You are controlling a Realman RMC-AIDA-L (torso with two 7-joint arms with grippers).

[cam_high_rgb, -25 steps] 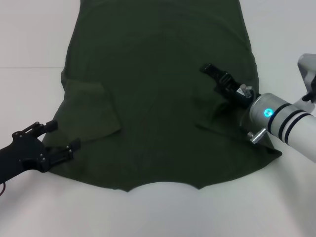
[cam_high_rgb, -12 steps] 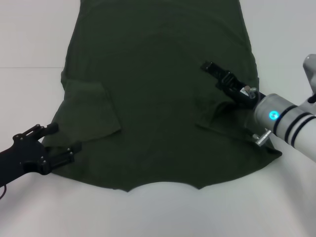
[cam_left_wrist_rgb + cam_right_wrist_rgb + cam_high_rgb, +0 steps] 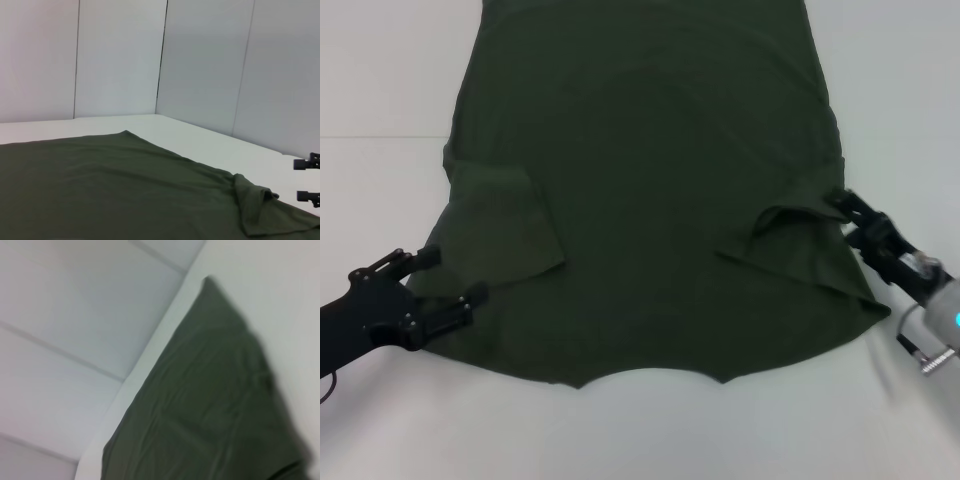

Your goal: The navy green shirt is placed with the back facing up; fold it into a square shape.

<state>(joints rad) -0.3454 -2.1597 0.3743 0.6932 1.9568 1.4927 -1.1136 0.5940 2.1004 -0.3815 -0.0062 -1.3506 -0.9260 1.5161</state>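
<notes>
Navy green shirt (image 3: 650, 190) spread flat on the white counter (image 3: 380, 80), long axis running away from the robot. Left claw (image 3: 432, 285), open and empty, flanks the left sleeve; right claw (image 3: 860, 222), fully open, empty, sits at the right sleeve's edge.

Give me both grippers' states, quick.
Left gripper: open, at the navy green shirt's sleeve edge, holding nothing.
Right gripper: open, at the opposite edge, holding nothing.

navy green shirt (image 3: 650, 190) flat, both sleeves folded inward | left end effector (image 3: 448, 285) open at edge | right end effector (image 3: 855, 218) at right edge (fingers unclear)
</notes>
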